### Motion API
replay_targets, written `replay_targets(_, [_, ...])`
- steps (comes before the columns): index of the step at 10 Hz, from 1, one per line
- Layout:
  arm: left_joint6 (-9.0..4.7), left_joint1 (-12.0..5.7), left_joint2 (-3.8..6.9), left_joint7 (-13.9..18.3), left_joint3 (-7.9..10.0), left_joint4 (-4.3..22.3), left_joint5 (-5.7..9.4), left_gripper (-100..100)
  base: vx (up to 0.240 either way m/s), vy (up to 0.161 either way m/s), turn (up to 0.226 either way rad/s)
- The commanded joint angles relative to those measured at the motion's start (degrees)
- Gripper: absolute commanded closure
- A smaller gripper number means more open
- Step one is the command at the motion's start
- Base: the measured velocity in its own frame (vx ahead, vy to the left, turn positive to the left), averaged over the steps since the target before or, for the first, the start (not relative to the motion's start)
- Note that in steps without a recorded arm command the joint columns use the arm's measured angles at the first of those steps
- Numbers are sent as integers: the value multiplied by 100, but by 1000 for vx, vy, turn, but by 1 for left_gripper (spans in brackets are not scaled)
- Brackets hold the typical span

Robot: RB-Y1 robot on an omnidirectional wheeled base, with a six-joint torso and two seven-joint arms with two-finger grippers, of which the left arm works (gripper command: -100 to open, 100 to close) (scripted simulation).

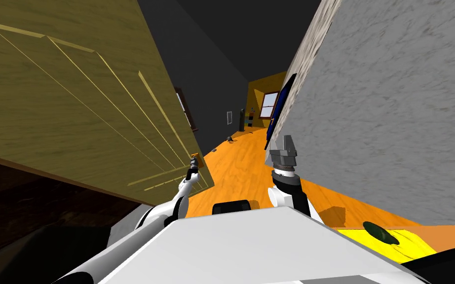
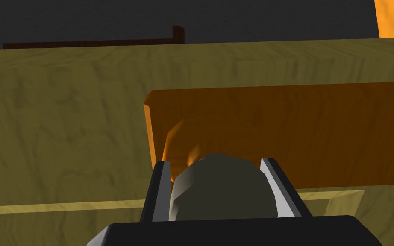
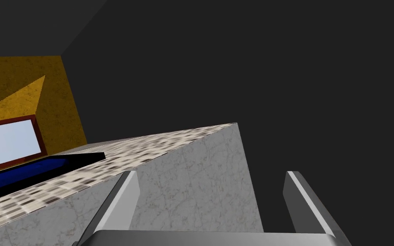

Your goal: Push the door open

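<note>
Both left end effector (image 2: 215,164) fingers (image 2: 160,188) clamp the door knob (image 2: 221,190); right end effector (image 3: 211,173) spread.

No readable text, labels, numbers or signs anywhere.

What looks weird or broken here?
Nothing stands out. The wooden door only looks slanted because the whole picture is tilted. The left gripper is shut on its knob; the right gripper is open.
</note>
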Motion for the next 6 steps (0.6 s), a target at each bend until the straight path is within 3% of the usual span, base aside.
replay_targets(1, [-41,-62,73,-6,86,85,-11,100,199,-91,136])
replay_targets(4, [-53,-85,57,-33,181,117,-50,100,202,-97,116])
replay_targets(5, [-7,-34,30,-43,164,65,-46,100,78,-37,45])
replay_targets(6, [-19,-26,82,-76,264,63,-10,100,134,-54,40])
